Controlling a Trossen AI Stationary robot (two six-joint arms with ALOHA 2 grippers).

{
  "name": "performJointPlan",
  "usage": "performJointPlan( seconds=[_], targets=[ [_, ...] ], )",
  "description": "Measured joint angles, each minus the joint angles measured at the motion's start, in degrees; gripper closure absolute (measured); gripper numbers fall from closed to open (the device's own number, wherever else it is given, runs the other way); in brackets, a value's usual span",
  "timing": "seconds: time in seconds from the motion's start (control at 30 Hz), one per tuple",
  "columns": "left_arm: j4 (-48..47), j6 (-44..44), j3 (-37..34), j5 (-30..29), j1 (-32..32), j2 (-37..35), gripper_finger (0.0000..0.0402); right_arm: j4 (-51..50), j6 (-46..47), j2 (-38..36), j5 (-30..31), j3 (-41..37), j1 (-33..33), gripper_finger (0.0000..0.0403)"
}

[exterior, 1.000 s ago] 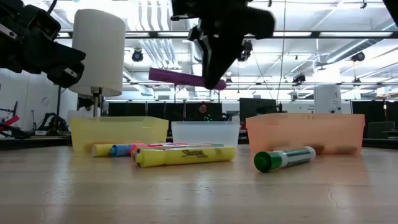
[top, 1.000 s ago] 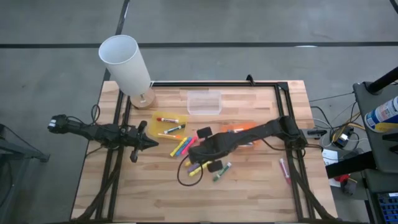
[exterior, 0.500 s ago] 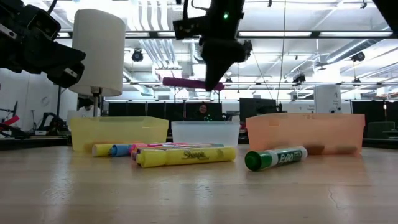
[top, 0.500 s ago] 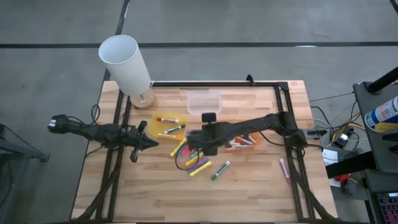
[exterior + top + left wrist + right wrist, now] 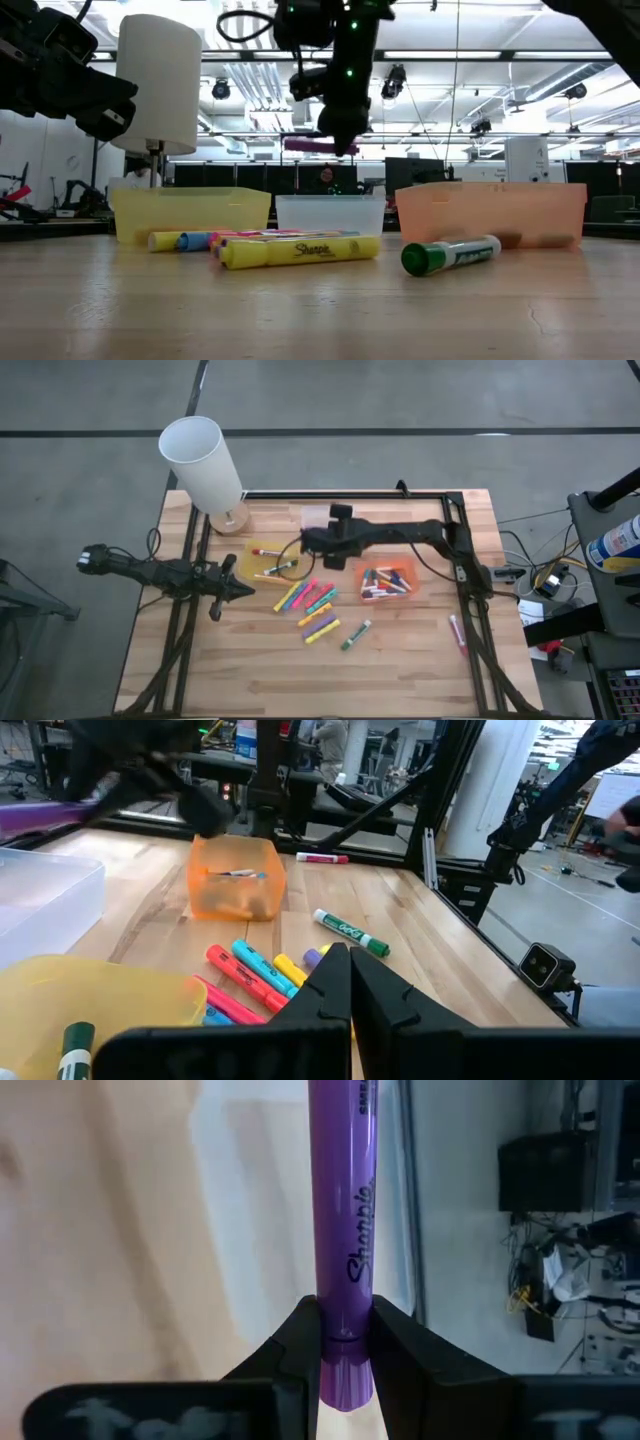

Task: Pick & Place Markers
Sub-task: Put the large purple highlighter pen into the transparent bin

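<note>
Lettering first: "Sharpie" in black script along the purple marker [image 5: 342,1230] clamped between the right gripper [image 5: 343,1342] jaws, with a few smaller capitals near its far end, too cropped to read; "Sharpie" again on the yellow highlighter [image 5: 298,250] lying on the wooden table [image 5: 400,670], and "Expo" on the green-capped marker [image 5: 450,254] near it, below and to the side of those jaws in the low view; no other writing legible.

Purple marker gripped near one end, its long axis running straight out ahead of the jaws, level above the table in the low view; right gripper [image 5: 312,541] over the clear tray [image 5: 328,518], between the yellow tray [image 5: 257,563] and the orange tray [image 5: 385,582].

Loose markers [image 5: 315,607] scattered on the table well below the right jaws, long axes mostly on one diagonal; a few more in the yellow tray, a cluster in the orange tray, one pink marker [image 5: 457,632] alone near the table's right edge.

Left gripper [image 5: 240,591] clenched on nothing, fingers [image 5: 338,995] pressed together; parked at the table's left edge, just beside the yellow tray, with the loose markers ahead of its jaws.

White lamp [image 5: 205,465] at the far left corner.
</note>
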Motion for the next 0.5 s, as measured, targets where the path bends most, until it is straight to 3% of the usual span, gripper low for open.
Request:
performJointPlan(
  seconds=[0.1, 0.3, 0.5],
  targets=[
    [0.0, 0.0, 0.0, 0.0, 0.0, 0.0, 0.0401, 3.3, -3.8, 0.0, -2.4, 0.0, -2.9, 0.0342],
    [0.0, 0.0, 0.0, 0.0, 0.0, 0.0, 0.0401, 8.5, -5.3, 0.0, -15.9, 0.0, -9.3, 0.0342],
    [0.0, 0.0, 0.0, 0.0, 0.0, 0.0, 0.0401, 8.6, -3.5, 1.3, -21.0, 0.0, -13.7, 0.0342]
  ],
)
